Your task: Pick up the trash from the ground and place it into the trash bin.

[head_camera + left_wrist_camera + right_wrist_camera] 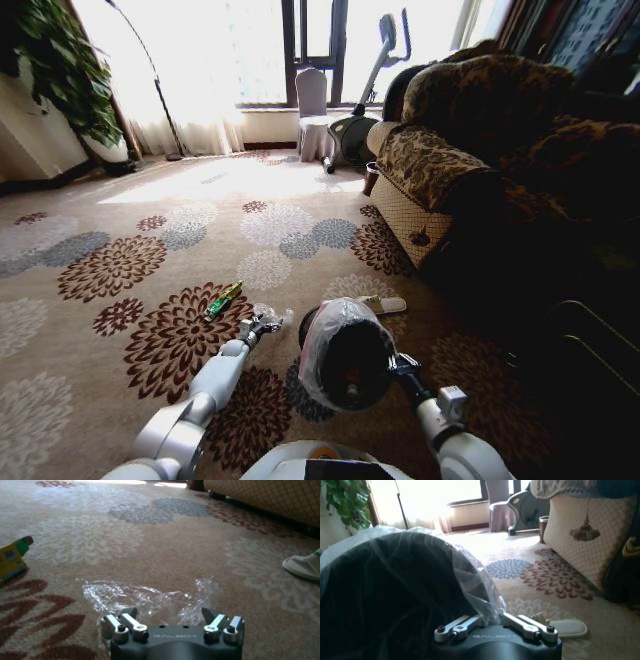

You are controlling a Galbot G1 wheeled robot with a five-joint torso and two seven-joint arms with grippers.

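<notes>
A crumpled piece of clear plastic film [145, 598], one piece of the trash, lies on the carpet; in the head view the film [272, 316] is just left of the bin. My left gripper [169, 614] is low over it and open, its fingertips [128, 614] at the film's near edge. A green and yellow wrapper [222, 300] lies further left, and its end [11, 557] is in the left wrist view. The black trash bin [345, 355] with a translucent liner is tilted and off the floor. My right gripper [487, 621] is shut on the bin's [385, 592] lined rim.
A pale slipper [385, 305] lies beyond the bin, near the patterned sofa [440, 170] on the right. An exercise machine [355, 125] and a chair stand by the window at the back. Open flowered carpet [120, 265] stretches to the left.
</notes>
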